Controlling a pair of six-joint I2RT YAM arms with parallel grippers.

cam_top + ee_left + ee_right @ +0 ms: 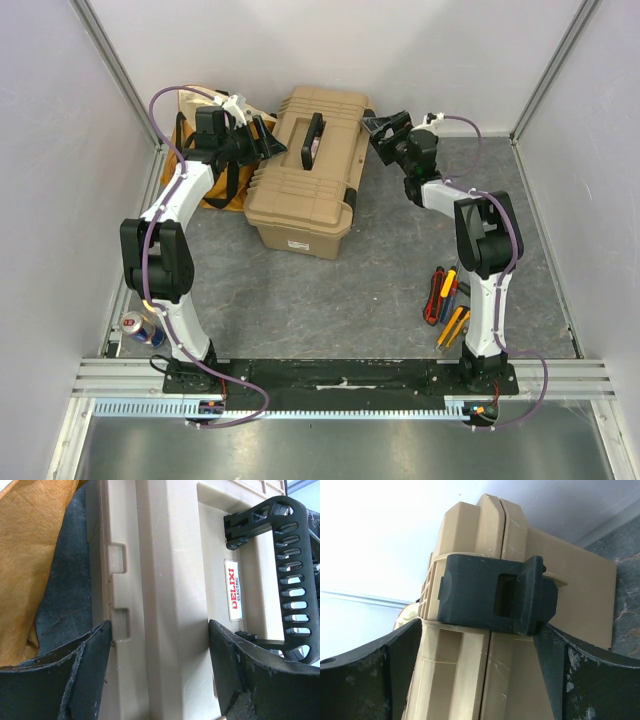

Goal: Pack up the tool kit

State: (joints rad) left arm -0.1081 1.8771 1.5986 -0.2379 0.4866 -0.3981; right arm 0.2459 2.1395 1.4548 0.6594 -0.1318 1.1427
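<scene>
The tool kit (pixel 305 175) stands shut at the back of the counter (pixel 330 300), but the hand tools (pixel 446 300) lie outside it, near the right arm's base. The left hand (pixel 262 140) is wide over the lid. The right hand (pixel 375 132) is wide around a black latch (pixel 495 600). I judge the packing is hardly begun.

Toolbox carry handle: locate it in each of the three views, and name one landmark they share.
Top external: the black carry handle lies on top of the tan toolbox, upper centre.
Left wrist: at the right edge, running top to bottom, beside the red-lettered label.
Right wrist: not in it; the black part there is a latch.
Shared landmark: the tan toolbox body, seen in all three.
</scene>
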